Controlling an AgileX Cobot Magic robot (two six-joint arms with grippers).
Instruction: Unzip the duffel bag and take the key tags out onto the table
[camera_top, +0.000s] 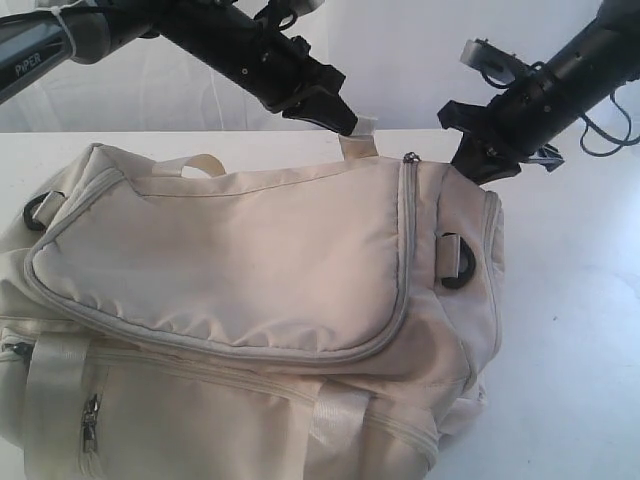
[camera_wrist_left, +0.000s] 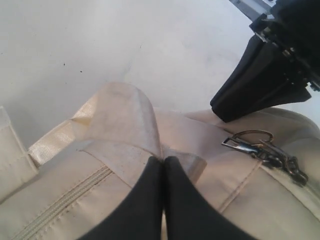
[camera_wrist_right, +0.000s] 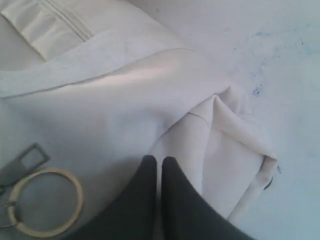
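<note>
Cream duffel bag, long axis left-to-right on table, left fingers pinching strap tab, right fingers closed.

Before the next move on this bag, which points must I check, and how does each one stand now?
1. Left gripper clamped on the webbing strap: ok.
2. Right gripper holding the zipper pull: not ok; it is shut beside it.
3. Zipper opened: not ok, it looks closed.
4. Key tags located: cannot tell, none in view.
5. Duffel bag resting on the table: ok.
</note>
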